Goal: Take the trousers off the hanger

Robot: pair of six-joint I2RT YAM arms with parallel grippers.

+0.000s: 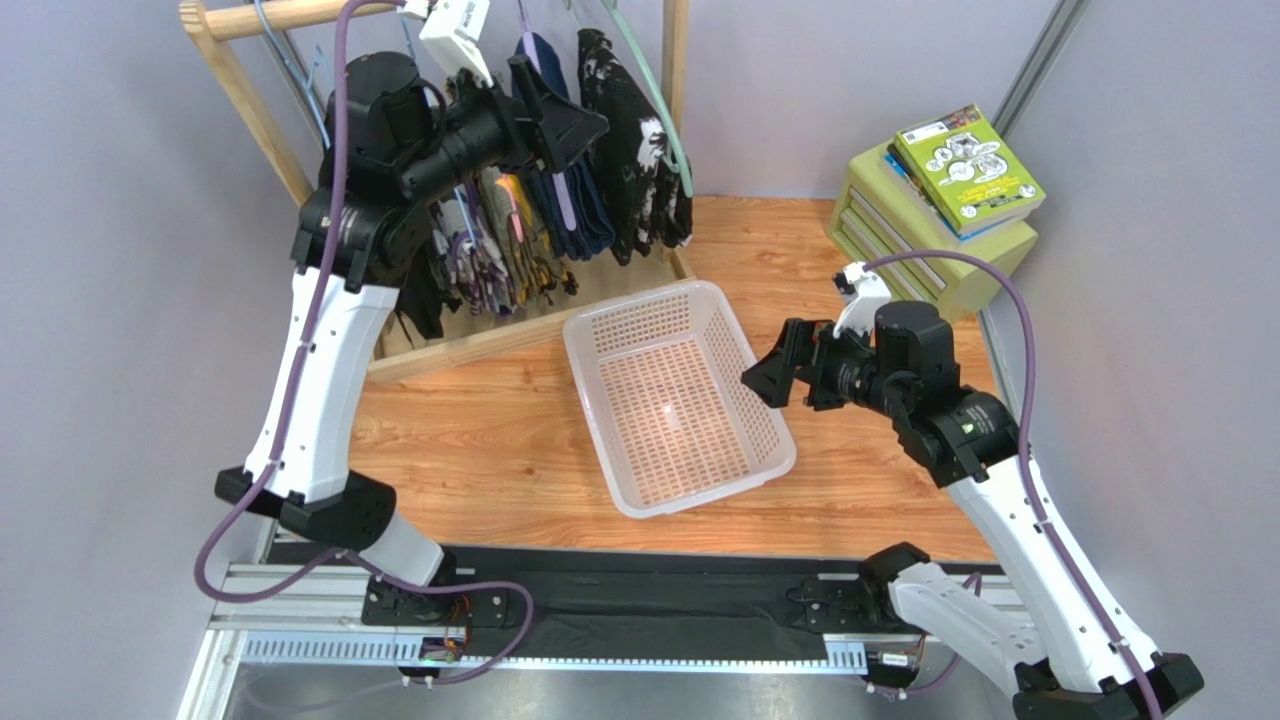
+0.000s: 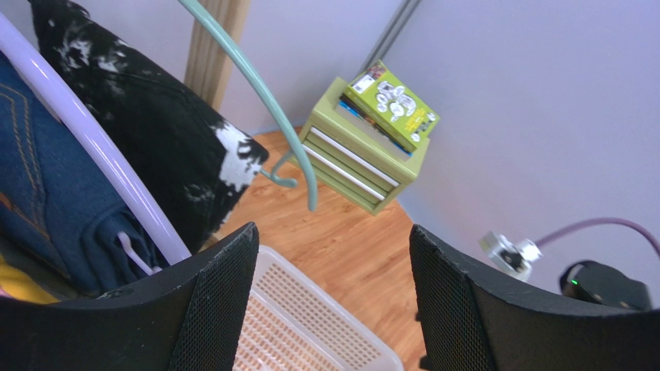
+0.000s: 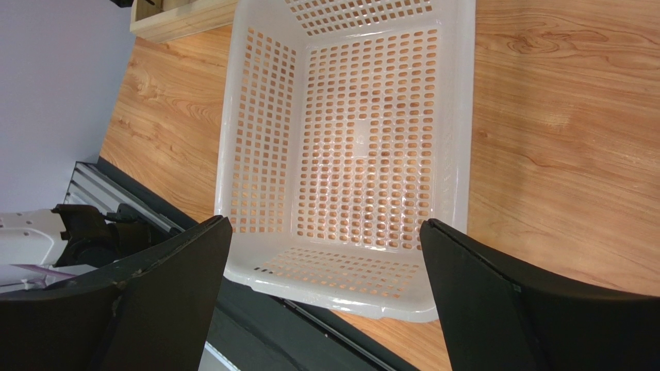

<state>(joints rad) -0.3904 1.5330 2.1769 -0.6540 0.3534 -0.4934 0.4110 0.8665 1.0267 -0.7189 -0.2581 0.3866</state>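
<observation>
The dark navy trousers [image 2: 39, 178] hang folded over the lilac hanger [image 2: 101, 158] on the wooden rack [image 1: 226, 75]. They also show in the top view [image 1: 579, 210]. My left gripper [image 1: 568, 132] is raised at the rack, just in front of the trousers. In its wrist view it [image 2: 333, 232] is open and empty, with its left finger [image 2: 209, 294] next to the hanger's lilac bar. My right gripper [image 1: 763, 375] is open and empty, hovering at the right side of the white basket [image 1: 601, 323]. It looks down into the basket in the right wrist view [image 3: 325, 224].
A black-and-white blotched garment [image 2: 155, 116] on a pale green hanger [image 2: 263, 85] hangs just right of the trousers. More garments [image 1: 496, 240] hang to their left. A green drawer box with books [image 1: 932, 210] stands at the back right. The basket [image 3: 457, 116] holds nothing.
</observation>
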